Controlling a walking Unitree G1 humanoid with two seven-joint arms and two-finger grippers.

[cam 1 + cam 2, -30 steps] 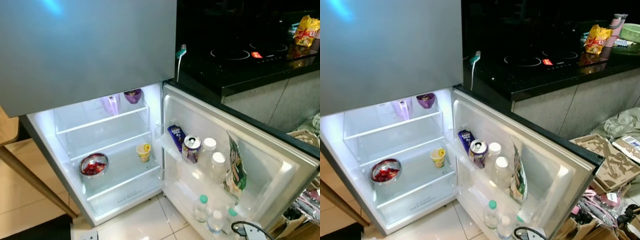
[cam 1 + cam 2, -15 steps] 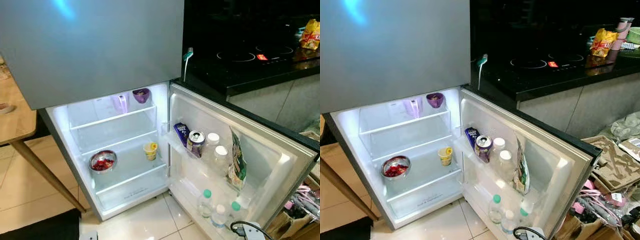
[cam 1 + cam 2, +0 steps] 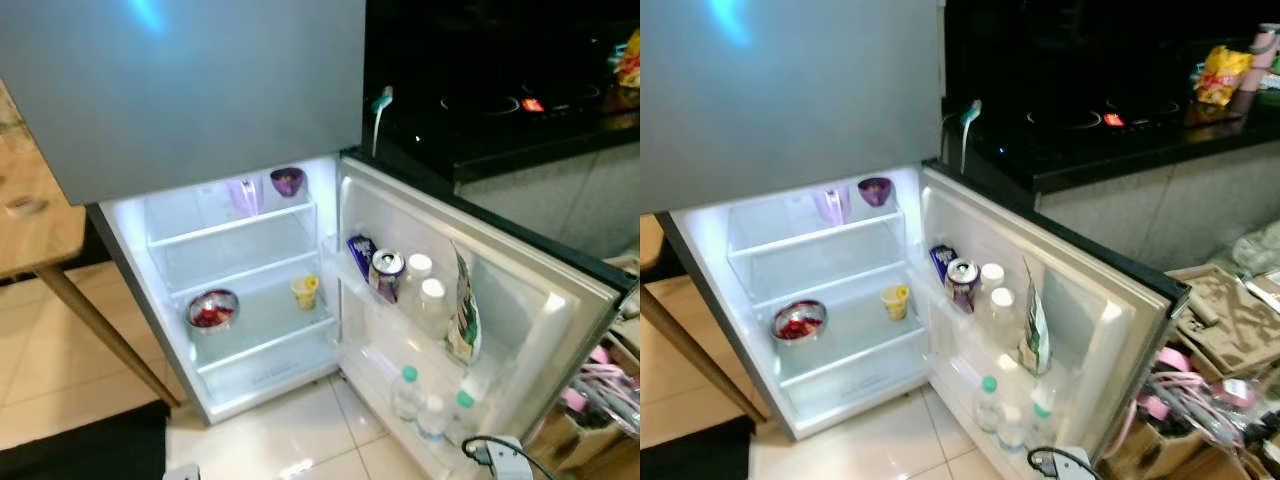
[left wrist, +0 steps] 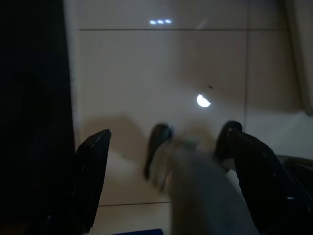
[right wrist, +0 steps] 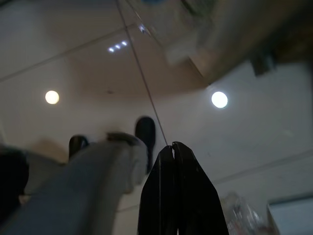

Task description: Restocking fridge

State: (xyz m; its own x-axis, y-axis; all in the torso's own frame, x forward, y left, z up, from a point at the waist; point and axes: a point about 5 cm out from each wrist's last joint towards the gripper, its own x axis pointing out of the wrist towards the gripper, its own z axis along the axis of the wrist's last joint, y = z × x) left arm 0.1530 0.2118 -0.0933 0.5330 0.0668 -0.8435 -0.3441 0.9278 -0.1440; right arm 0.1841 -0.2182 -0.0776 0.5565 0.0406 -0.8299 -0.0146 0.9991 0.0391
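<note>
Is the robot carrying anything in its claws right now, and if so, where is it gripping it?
Nothing is held. The left gripper hangs open over the floor tiles, and the right gripper has its fingers pressed together with nothing between them.

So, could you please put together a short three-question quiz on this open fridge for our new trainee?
1. True or false: the metal bowl with red food shares a shelf with the yellow cup.
2. Multiple choice: the drink can stands A) on the top shelf, B) in the fridge door rack, C) on the floor.
3. Fill in: on the top shelf, beside the pale purple cup, sits a dark purple ____.

Key: 1 true; 2 B; 3 bowl.
</note>
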